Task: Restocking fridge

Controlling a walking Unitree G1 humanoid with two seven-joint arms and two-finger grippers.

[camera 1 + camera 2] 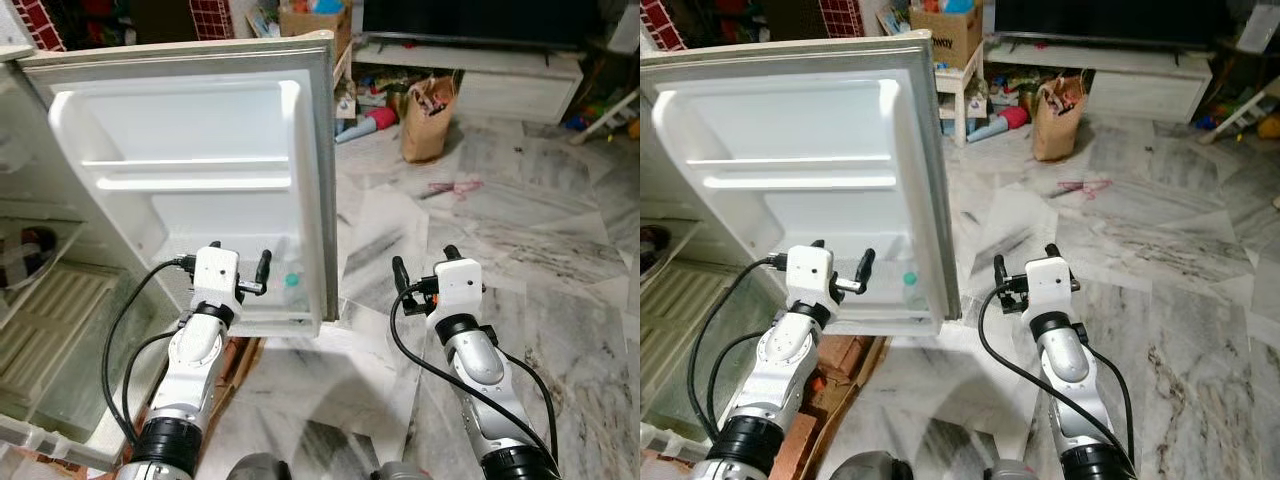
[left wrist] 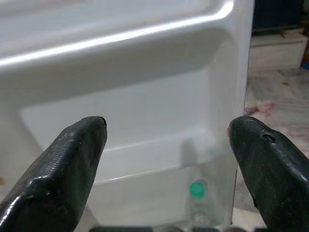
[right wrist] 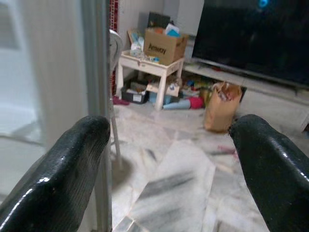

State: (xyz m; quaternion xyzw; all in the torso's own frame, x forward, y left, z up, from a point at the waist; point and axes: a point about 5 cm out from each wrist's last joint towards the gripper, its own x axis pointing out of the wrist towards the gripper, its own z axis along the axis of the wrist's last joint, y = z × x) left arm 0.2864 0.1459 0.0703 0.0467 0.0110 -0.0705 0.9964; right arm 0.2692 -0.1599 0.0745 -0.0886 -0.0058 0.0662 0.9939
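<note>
The fridge door (image 1: 200, 180) stands swung wide toward me, its inner shelves facing my head camera, which I take as the reason both arms are raised in front of it — the door bins are where stock goes. My left tool (image 1: 240, 272) sits right at the bottom door bin (image 1: 290, 310), fingers spread wide apart and gripping nothing; the left wrist view looks straight between them into that bin. A small bottle (image 2: 197, 205) with a green cap stands upright in the bin's corner nearest the door's free edge, just beyond my fingertips and, as far as I can tell, not touching them. My right tool (image 1: 425, 268) hovers over the marble floor (image 1: 560, 300) beside the door's edge, fingers also well apart and empty. A paper bag (image 1: 428, 118) stands on the floor well away, near the TV unit — possibly the supply, though I cannot see its contents clearly.
</note>
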